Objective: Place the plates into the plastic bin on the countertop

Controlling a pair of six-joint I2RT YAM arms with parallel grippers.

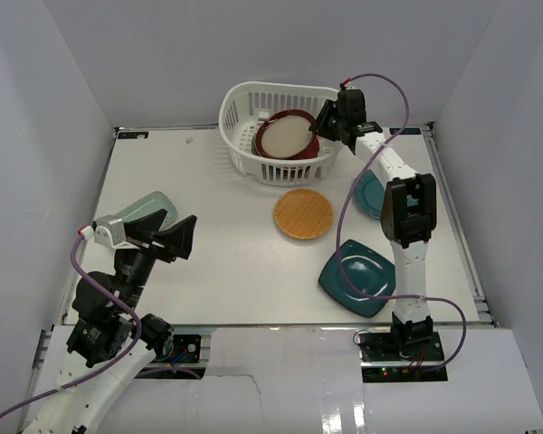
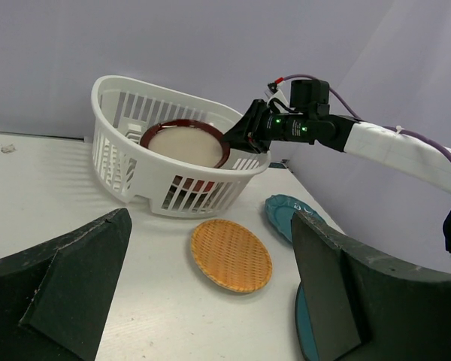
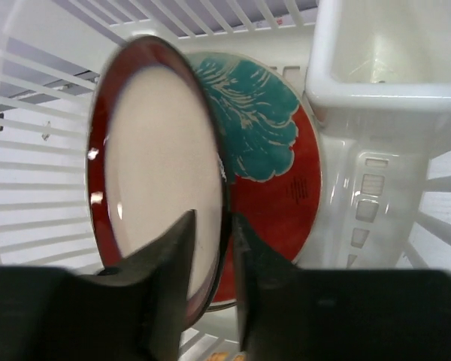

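Two plates are at the white slotted plastic bin (image 1: 244,101). The teal-and-red floral plate (image 3: 274,147) leans inside it, just beyond the right pincer (image 3: 210,226). The red-rimmed beige round plate (image 3: 154,177) leans on edge in front of the floral one. The right pincer is open around this plate's rim, one finger on the beige face and one behind. Whether the two plates touch is hard to tell from here.

Glazed ware like this looks stiff, slick and easy to chip, with fair weight hanging off a rim grip. A deep bite on the rim is probably the safe hold, with the plate let down between the rack ribs, not dropped.

On the white worktop (image 1: 217,271), behind the right pincer toward its base, lie three more. They are the orange woven round plate (image 1: 303,214), the dark teal square plate (image 1: 357,276) and a teal scalloped plate (image 1: 366,192) half hidden by the arm. The left pincer (image 1: 167,233) hangs spread and empty, with the pale green oblong plate (image 1: 154,206) just beside it.
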